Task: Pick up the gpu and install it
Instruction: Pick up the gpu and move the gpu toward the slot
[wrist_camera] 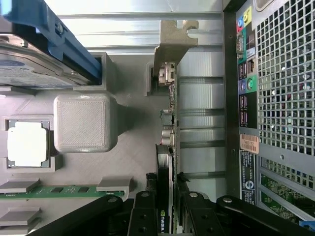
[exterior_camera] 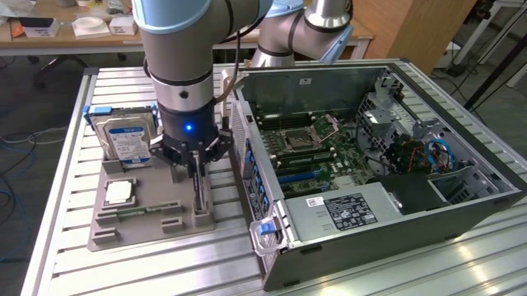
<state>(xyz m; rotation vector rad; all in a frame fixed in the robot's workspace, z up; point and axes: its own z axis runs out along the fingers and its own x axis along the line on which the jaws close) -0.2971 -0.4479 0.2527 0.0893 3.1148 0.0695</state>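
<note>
Gripper point(exterior_camera: 197, 171) points straight down, clamped on upright gpu point(exterior_camera: 200, 200) in tray point(exterior_camera: 152, 192).

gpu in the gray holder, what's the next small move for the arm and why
Probably a slow, straight lift: the fingers look shut on the gpu, which stands on edge in the gray holder, with the computer case close beside it, so a sideways pull might bind.

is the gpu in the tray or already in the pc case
Not installed: the gpu stands on edge in a slot of the gray tray, outside the case, gripper closed on it.
</note>
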